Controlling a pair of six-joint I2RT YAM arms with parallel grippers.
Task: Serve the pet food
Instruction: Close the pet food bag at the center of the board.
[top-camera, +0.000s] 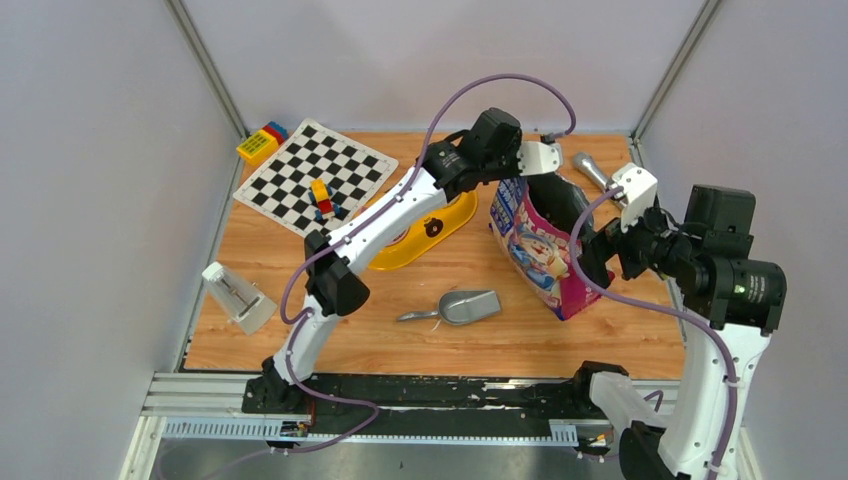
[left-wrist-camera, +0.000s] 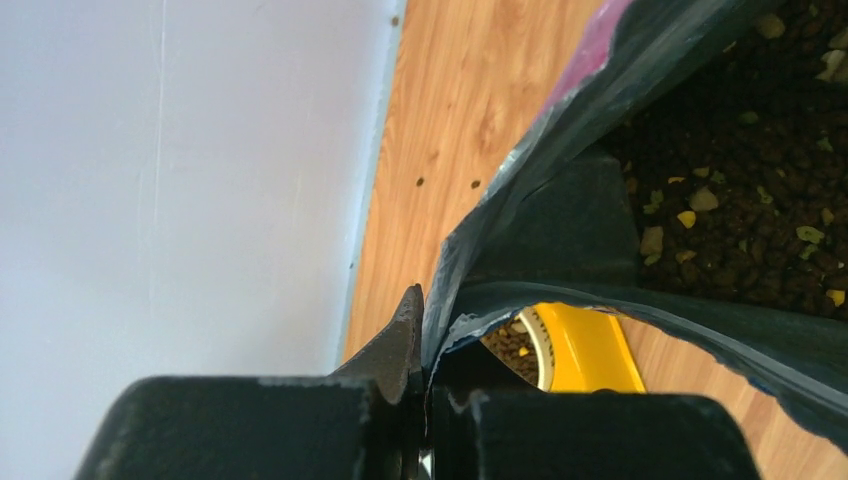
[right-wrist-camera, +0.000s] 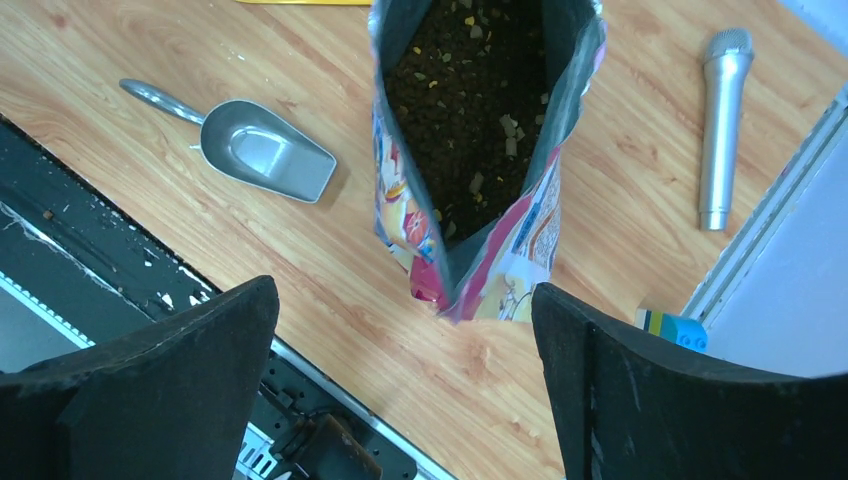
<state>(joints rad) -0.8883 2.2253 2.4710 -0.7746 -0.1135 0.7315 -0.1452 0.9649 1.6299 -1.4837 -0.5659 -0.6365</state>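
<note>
The blue-and-pink cat bag (top-camera: 538, 245) stands open right of centre. Dark brown kibble (right-wrist-camera: 470, 100) fills it, also seen in the left wrist view (left-wrist-camera: 760, 190). My left gripper (top-camera: 516, 182) is shut on the far rim of the bag (left-wrist-camera: 470, 250), its fingers (left-wrist-camera: 405, 335) pinching the foil. My right gripper (top-camera: 592, 258) is open and empty, hovering over the bag's near right corner (right-wrist-camera: 450, 290). The grey scoop (top-camera: 462, 306) lies empty on the table left of the bag. The yellow feeder (top-camera: 420, 240) lies behind it; some kibble (left-wrist-camera: 510, 340) shows in one bowl.
A chessboard (top-camera: 315, 180) with toy blocks (top-camera: 322, 198) lies at the back left, more blocks (top-camera: 262, 142) in the corner. A silver microphone (top-camera: 592, 170) lies behind the bag. A white wedge-shaped object (top-camera: 238, 297) stands at the left edge. The rail (top-camera: 420, 395) runs along the front.
</note>
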